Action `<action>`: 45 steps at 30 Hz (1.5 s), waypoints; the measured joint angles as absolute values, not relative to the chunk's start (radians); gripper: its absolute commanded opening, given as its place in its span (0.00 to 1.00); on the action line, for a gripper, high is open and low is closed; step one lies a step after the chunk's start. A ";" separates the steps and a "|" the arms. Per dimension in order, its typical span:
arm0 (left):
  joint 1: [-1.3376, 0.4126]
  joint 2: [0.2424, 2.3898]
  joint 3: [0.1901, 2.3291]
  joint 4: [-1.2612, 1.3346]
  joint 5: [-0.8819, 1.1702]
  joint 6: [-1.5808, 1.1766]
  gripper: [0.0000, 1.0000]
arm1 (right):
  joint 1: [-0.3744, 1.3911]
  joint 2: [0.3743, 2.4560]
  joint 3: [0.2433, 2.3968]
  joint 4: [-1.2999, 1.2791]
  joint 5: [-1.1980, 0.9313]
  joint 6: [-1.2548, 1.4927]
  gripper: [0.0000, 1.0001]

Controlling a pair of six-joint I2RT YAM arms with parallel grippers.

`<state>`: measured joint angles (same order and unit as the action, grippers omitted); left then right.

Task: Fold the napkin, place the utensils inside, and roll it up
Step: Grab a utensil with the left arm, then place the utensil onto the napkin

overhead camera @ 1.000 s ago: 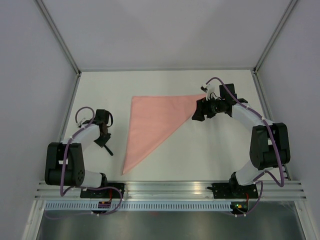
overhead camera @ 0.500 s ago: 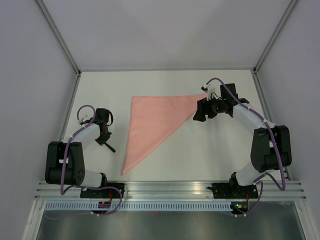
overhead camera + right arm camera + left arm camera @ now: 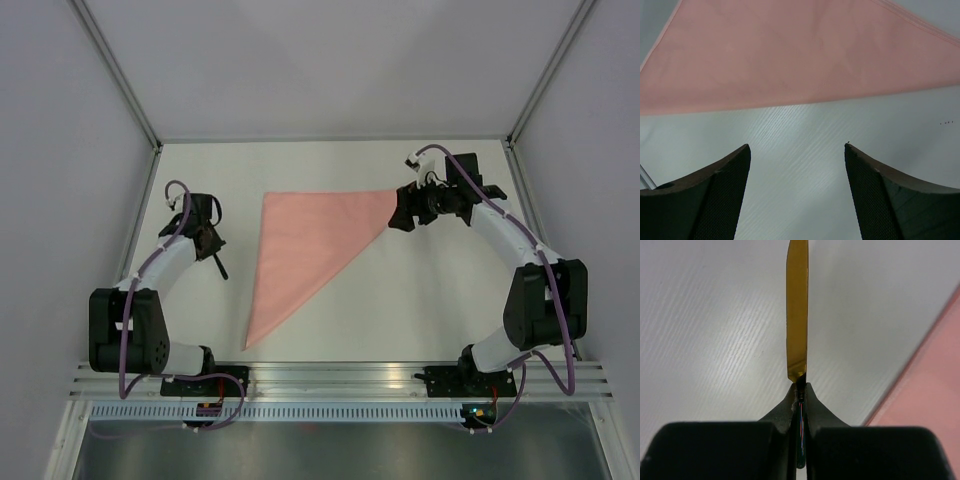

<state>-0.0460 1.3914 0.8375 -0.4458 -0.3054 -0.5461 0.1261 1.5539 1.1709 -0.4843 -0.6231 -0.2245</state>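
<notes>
While pale walls (image 3: 60, 150) enclose the white surface (image 3: 430, 290), the napkin (image 3: 305, 245) lies mid-surface, folded into a triangle. Left of it, the left hand (image 3: 800, 389) pinches the utensil (image 3: 797, 310); the right hand (image 3: 797, 152) is spread wide at the napkin's far-right corner.

You are looking into a robot test cell in a lab: a plain white table (image 3: 430, 300) closed in by pale blank panels (image 3: 60, 150) on slim metal posts (image 3: 118, 75), with a slotted aluminium rail (image 3: 340, 375) along its near edge.
</notes>
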 measured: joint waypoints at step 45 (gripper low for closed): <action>-0.733 1.998 1.433 -0.484 0.141 -0.033 0.02 | -0.110 1.398 1.232 -0.594 -0.611 -0.144 0.82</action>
